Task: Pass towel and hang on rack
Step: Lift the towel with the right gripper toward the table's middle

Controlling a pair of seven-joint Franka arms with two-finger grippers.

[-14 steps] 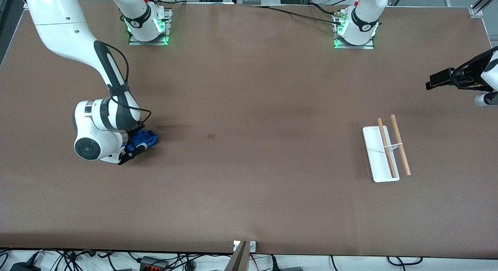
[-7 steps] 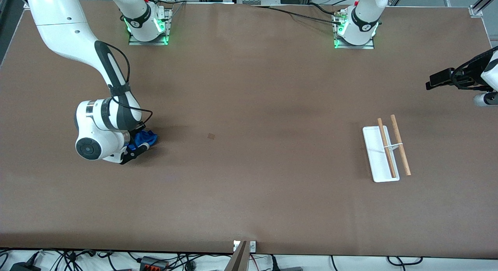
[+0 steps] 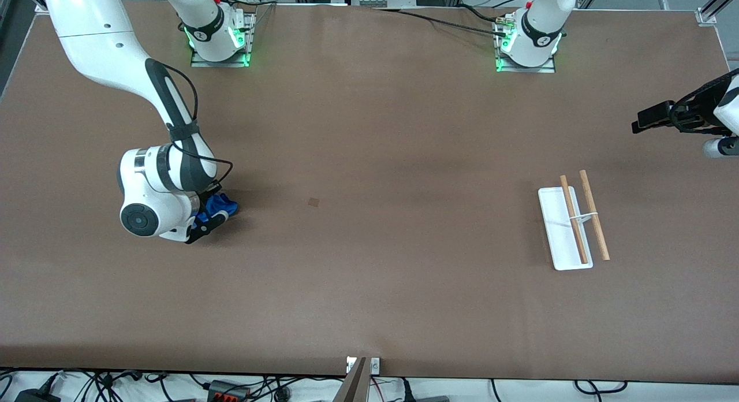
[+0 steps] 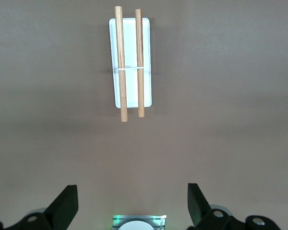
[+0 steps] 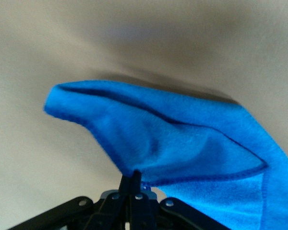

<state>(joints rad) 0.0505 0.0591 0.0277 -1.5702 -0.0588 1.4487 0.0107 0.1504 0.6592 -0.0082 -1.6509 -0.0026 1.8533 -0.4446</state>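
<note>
Blue cloth, the towel, is pinched at one edge between the right gripper fingers, clamped on a fold so the rest can hang free for a hand-over. It bunches beneath those fingers, low over the desk at the right arm's end; its long axis cannot be told. The left gripper waits, fingers apart, high over the rack, whose rods run toward the front camera.
</note>
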